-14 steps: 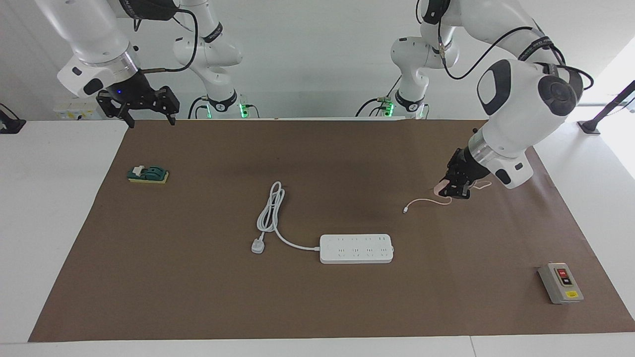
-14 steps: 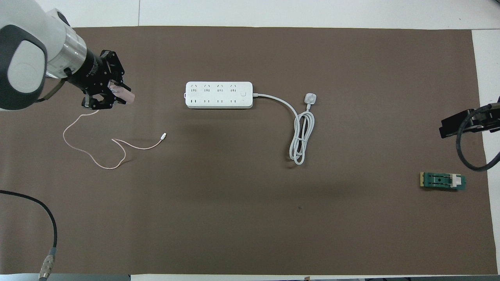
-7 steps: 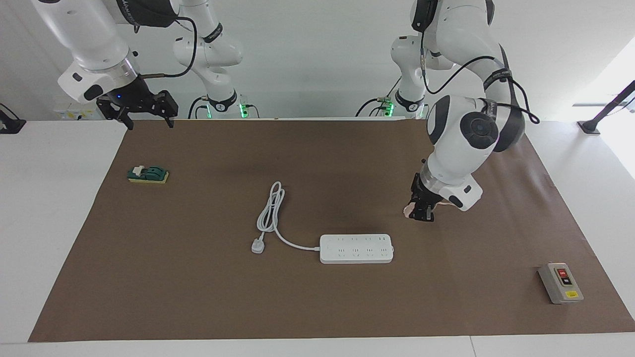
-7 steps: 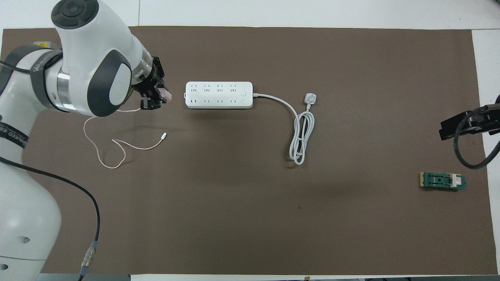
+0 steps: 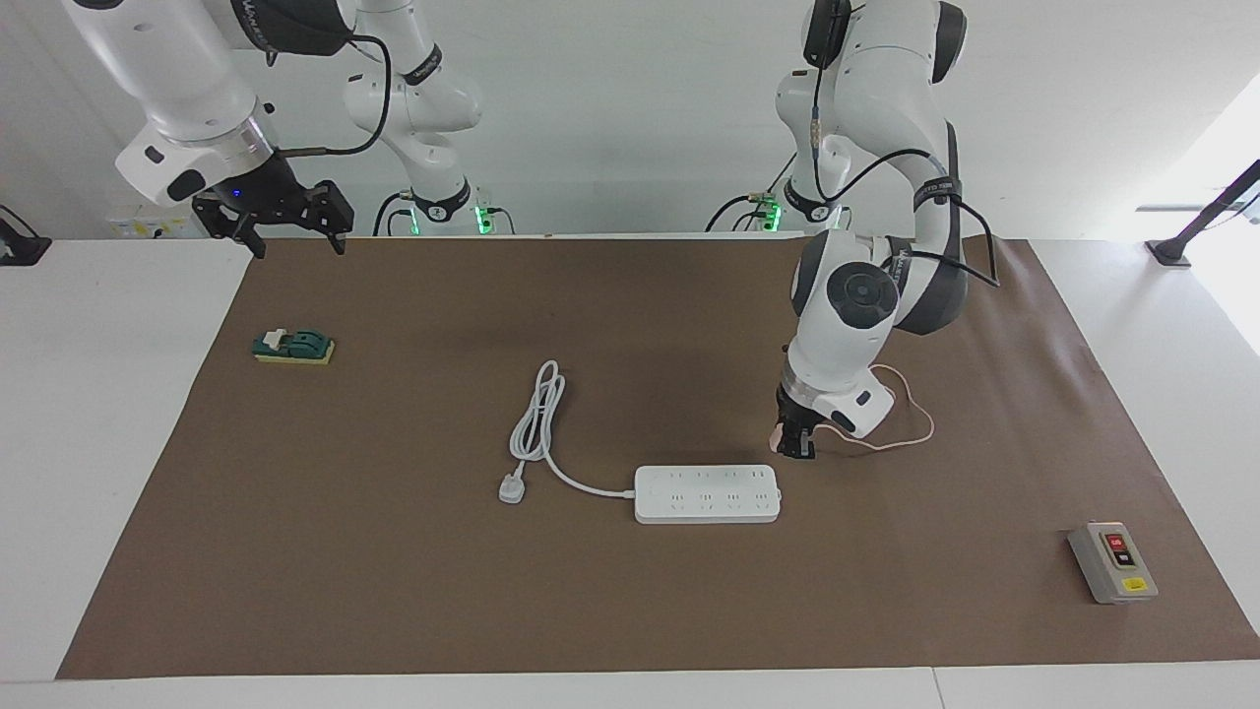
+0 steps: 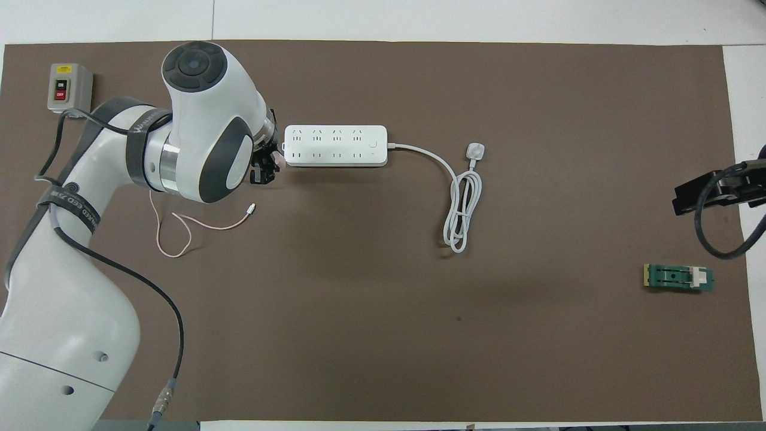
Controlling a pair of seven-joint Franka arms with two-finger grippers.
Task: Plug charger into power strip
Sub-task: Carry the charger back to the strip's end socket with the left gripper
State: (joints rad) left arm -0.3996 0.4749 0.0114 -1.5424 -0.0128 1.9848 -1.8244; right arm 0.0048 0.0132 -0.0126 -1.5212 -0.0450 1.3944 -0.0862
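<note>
Left end effector (image 5: 793, 441) clenched on the pink charger (image 5: 779, 430), just above the surface beside the power strip (image 5: 707, 493) at its left-arm end. Right end effector (image 5: 281, 219) waits released. Grey switch box (image 6: 69, 88) reads "ON" and "OFF".

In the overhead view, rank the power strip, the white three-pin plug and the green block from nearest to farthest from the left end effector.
1. Power strip: right beside the left end effector, which holds the charger.
2. White three-pin plug: at the end of the strip's cord, toward the right arm's end.
3. Green block: near the right arm's end, nearer the robots.
</note>
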